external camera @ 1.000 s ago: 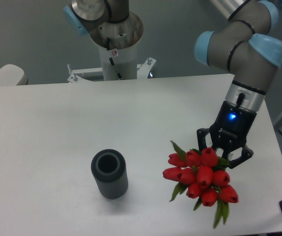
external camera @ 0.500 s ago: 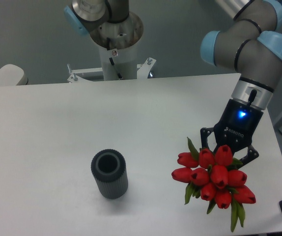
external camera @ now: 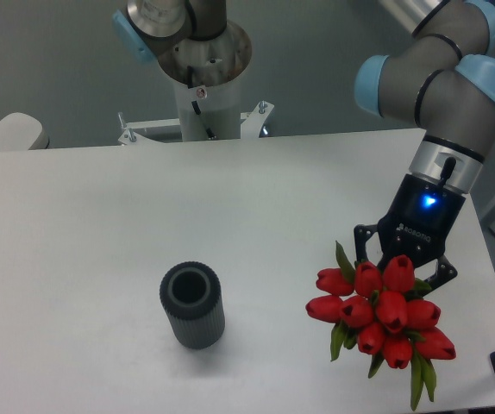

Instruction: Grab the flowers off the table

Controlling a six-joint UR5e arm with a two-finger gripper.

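The flowers (external camera: 379,311), a bunch of red tulips with green leaves, hang at the right of the white table (external camera: 144,224), blooms turned toward the camera and leaves trailing down near the front edge. My gripper (external camera: 405,269) comes down from the upper right and is shut on the bunch from behind. The blooms hide the stems and my fingertips. A faint shadow lies on the tabletop under the bunch, which looks lifted off the surface.
A dark grey ribbed cylinder (external camera: 192,305) stands upright, open end up, left of the flowers at the table's front middle. The arm's base column (external camera: 204,95) rises behind the far edge. The table's right edge runs close to the gripper.
The gripper has risen slightly and turned, and the flowers have swung a little to the right, most of it early on. The cylinder stayed put.
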